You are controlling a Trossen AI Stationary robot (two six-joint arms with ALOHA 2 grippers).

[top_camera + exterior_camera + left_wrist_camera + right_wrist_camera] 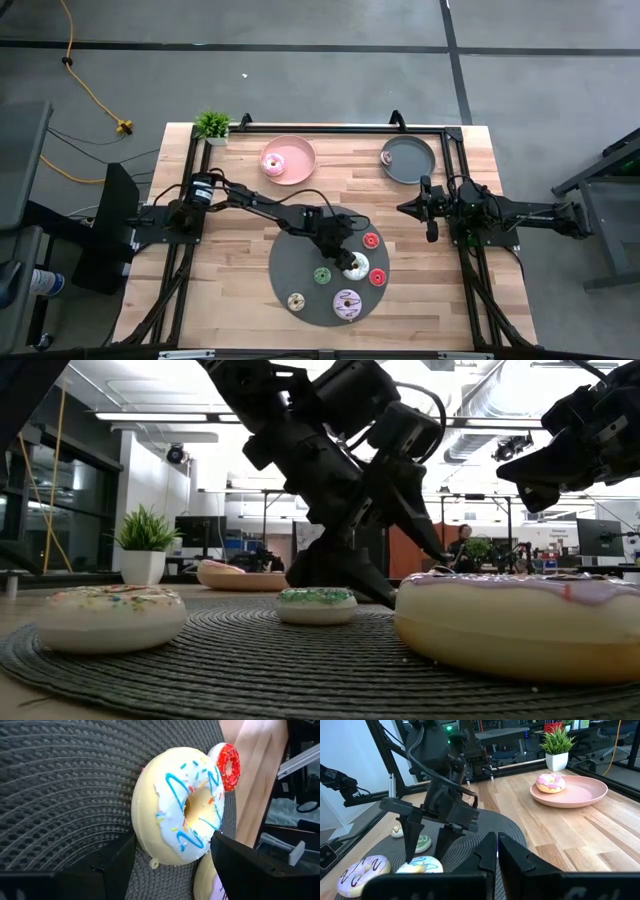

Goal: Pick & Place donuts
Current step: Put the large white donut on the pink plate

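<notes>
Dark mat [300,262]: left fingers [120,862] astride white donut [181,806] (red donut [229,766] beside).

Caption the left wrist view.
Left gripper open around white-frosted, blue-drizzled toy donut on dark woven mat.

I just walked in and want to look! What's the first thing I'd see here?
Probably the left hand reaching down over the big dark mat, its open fingers on either side of a white donut with blue icing. Farther back, a pink-frosted donut sits on a pink plate. The right hand waits shut above the bare wood.
</notes>
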